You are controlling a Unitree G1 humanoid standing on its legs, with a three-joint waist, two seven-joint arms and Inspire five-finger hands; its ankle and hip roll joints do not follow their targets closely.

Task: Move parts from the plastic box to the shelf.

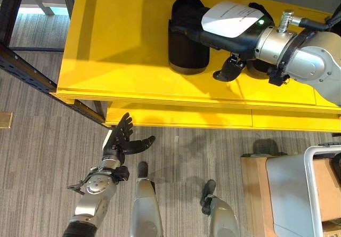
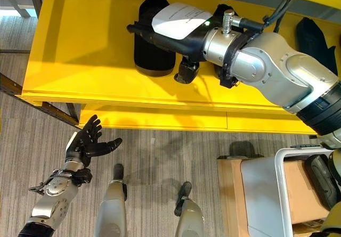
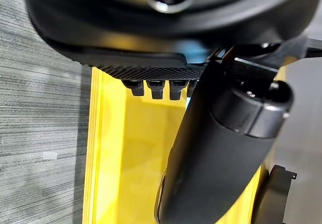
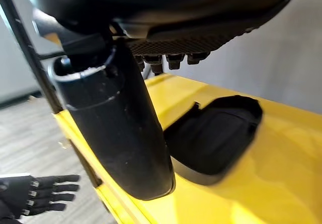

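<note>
Parts [image 1: 187,45] sit dark on the yellow shelf [image 1: 117,56], upper centre, just beside the right hand [image 1: 226,24], whose fingers stretch out straight. Left hand [image 1: 121,140], lower left, hangs spread and empty. Further parts may remain.

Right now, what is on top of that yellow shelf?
A black part stands on the yellow shelf, under the open right hand; another part lies further right. The hand hides more.
</note>
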